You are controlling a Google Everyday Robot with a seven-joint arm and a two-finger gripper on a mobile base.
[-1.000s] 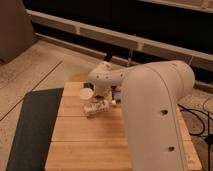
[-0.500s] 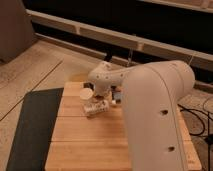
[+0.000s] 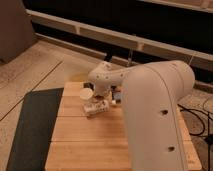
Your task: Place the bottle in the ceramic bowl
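Claw [image 3: 103,98], apart or together I cannot tell, hangs just over the bottle [image 3: 95,107] lying on the wooden surface [image 3: 80,142].

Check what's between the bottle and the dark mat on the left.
Camera view: only bare table wood between bottle and dark mat. The claw hangs beside the cup, just above the bottle.

The bottle [image 3: 95,107] is small, long and cream-white. It lies on its side on the wooden table [image 3: 75,145]. It is not in the ceramic bowl [image 3: 117,95]. The bowl is dark, mostly hidden by the arm, and sits just to the right of the bottle and a little behind it. The gripper [image 3: 104,98] hangs right above the bottle.
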